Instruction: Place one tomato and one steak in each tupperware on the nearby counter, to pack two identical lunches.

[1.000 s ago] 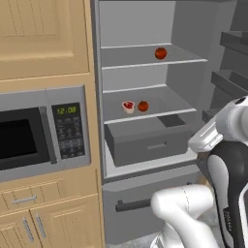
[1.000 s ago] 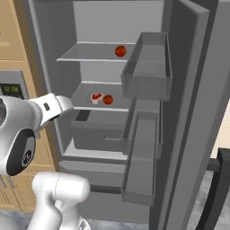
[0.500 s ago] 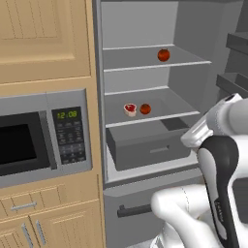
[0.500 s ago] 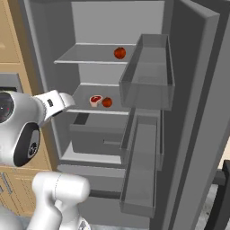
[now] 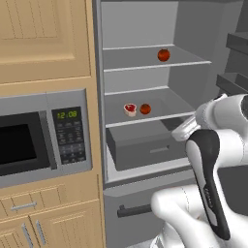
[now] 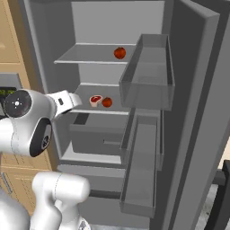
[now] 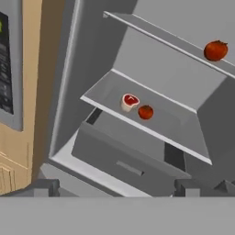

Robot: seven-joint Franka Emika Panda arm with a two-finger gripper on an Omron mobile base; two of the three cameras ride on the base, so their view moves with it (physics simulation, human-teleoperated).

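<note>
The fridge stands open. One tomato [image 5: 163,54] [image 6: 119,53] [image 7: 215,50] sits on the upper shelf. On the middle shelf a steak [image 5: 130,109] [image 6: 95,99] [image 7: 130,101] with a white fat rim lies just left of a second tomato [image 5: 145,109] [image 6: 107,102] [image 7: 145,112]. My gripper [image 7: 117,189] is open and empty, in front of the fridge and well short of the middle shelf, facing it. The hand [image 5: 190,129] [image 6: 67,101] hangs at about upper shelf height. The tupperware and the counter are out of view.
A grey drawer [image 5: 145,147] [image 7: 124,160] sticks out below the middle shelf. The open fridge door [image 6: 197,112] with its bins [image 6: 148,76] stands to the right. A microwave [image 5: 43,135] is set in wooden cabinets to the left.
The arm has swung in front of the fridge, carrying the hand a little closer to the shelves. The jaws stayed open. Nothing on the shelves has moved.
</note>
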